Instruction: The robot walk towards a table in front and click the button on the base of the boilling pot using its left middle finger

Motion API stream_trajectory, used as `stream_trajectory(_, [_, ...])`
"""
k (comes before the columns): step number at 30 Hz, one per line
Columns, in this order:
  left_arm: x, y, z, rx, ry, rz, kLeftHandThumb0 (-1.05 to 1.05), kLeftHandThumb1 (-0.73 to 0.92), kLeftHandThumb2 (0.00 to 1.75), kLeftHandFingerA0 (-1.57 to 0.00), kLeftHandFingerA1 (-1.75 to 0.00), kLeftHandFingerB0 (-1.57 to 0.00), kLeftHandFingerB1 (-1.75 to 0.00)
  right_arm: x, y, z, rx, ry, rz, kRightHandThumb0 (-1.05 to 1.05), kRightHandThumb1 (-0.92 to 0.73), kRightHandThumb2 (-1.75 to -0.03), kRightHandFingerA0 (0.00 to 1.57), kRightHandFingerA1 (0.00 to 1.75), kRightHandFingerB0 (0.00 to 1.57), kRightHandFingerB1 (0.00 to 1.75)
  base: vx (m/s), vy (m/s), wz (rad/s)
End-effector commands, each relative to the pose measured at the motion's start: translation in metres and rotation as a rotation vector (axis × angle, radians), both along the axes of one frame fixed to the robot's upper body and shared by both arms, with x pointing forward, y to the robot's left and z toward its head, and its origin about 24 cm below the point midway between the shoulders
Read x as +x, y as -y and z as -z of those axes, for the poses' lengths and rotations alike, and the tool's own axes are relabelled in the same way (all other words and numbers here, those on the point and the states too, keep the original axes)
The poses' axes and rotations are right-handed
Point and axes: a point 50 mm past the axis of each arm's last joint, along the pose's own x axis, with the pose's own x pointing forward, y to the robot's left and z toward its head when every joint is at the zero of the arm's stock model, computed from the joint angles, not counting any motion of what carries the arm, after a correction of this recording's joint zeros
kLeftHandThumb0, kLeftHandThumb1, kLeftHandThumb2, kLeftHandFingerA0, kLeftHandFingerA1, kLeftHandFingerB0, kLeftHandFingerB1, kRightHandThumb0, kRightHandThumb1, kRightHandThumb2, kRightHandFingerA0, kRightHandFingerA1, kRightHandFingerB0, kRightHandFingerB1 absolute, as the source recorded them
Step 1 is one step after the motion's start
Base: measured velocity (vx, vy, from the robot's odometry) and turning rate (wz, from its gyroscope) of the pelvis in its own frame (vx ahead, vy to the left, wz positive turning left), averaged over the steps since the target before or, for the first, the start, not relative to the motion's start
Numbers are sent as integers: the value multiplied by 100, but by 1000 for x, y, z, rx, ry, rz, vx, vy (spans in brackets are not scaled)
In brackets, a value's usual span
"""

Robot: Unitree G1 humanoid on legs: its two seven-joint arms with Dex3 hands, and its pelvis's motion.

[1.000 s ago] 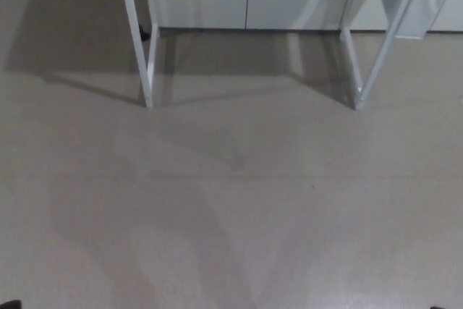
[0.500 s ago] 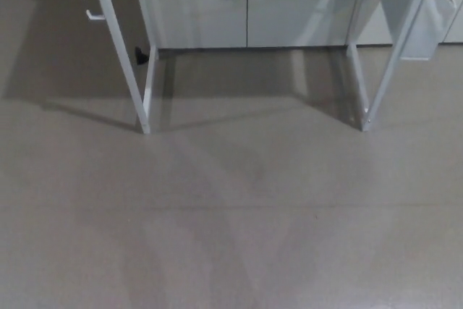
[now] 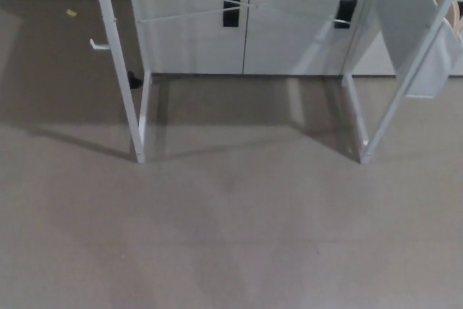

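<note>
As the view tilts up, table legs sit lower in frame
Cabinet doors show more; approach unfinished, pot unseen, neither hand visible, so grip state cannot be told

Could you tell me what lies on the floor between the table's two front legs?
Nothing: in the head view the floor between the left leg and right leg is bare, only shadowed.

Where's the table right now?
Head view, upper part: the table's white legs show, left and right on the grey floor, before white cabinets; only the front edge of its top is in frame.
</note>
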Motion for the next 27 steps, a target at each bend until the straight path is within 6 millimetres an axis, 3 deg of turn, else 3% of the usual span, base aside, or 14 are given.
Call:
stream_trajectory(1, [-13, -3, -1, 8, -17, 13, -9, 39, 85, -30, -55, -12, -47, -16, 6, -2, -15, -18, 19, -14, -39, -85, 40, 61, 15, 50, 187, -52, 3])
stream_trajectory(5, [-18, -4, 1, 23, -27, 32, -9, 39, 84, -30, -55, -12, -47, -20, 7, -2, -17, -23, -1, -14, -40, -86, 36, 59, 15, 50, 191, -127, 8])
stream_trajectory(7, [-30, -3, 2, 17, -45, 33, -12, 38, 83, -31, -56, -11, -47, -30, 6, -2, -40, -42, -14, -14, -39, -85, 39, 60, 15, 50, 254, -100, -4])
stream_trajectory(11, [-29, -3, 2, 28, -46, 44, -12, 38, 83, -31, -56, -12, -47, -28, 6, -3, -41, -32, -30, -14, -39, -85, 38, 60, 15, 50, 224, -59, 9])
stream_trajectory(27, [-13, -2, 2, -9, 4, -2, -8, 41, 85, -30, -55, -10, -46, 4, 7, -5, -72, 15, -56, -14, -38, -85, 39, 60, 17, 50, 149, 79, -1])
